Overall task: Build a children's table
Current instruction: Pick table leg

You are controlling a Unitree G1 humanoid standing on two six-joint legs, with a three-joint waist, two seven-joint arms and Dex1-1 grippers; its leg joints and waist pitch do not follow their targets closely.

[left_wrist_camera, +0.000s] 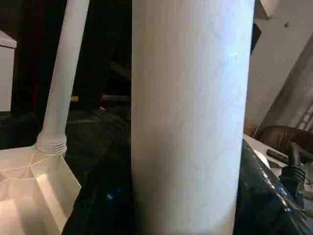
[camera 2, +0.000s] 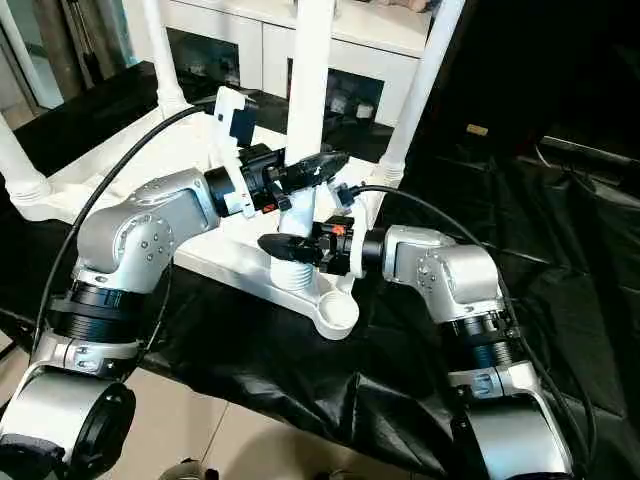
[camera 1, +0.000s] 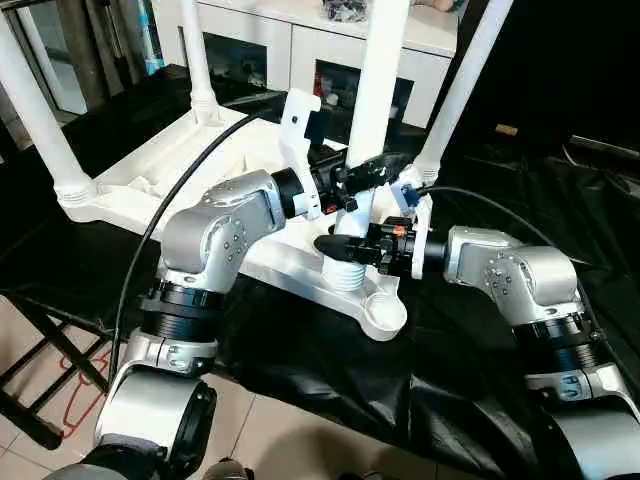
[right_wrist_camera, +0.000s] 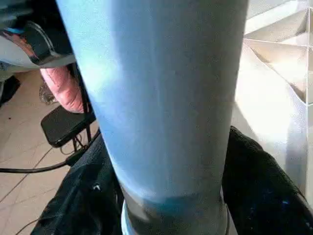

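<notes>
A lived-in room, likely a home, is showing: white cabinet (camera 1: 330, 45) standing at twelve o'clock, tiled floor (camera 1: 300, 440) lying at six, black sheet (camera 1: 480, 340) covering the work table.

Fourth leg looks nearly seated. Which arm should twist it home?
Right, probably. The right claw grips the leg low, just above its ribbed base at the corner socket. The left claw holds higher up, better suited to steadying it.

Both arms bent inward; left gripper (camera 1: 368, 172) above right gripper (camera 1: 345, 247), fingers clamped.
</notes>
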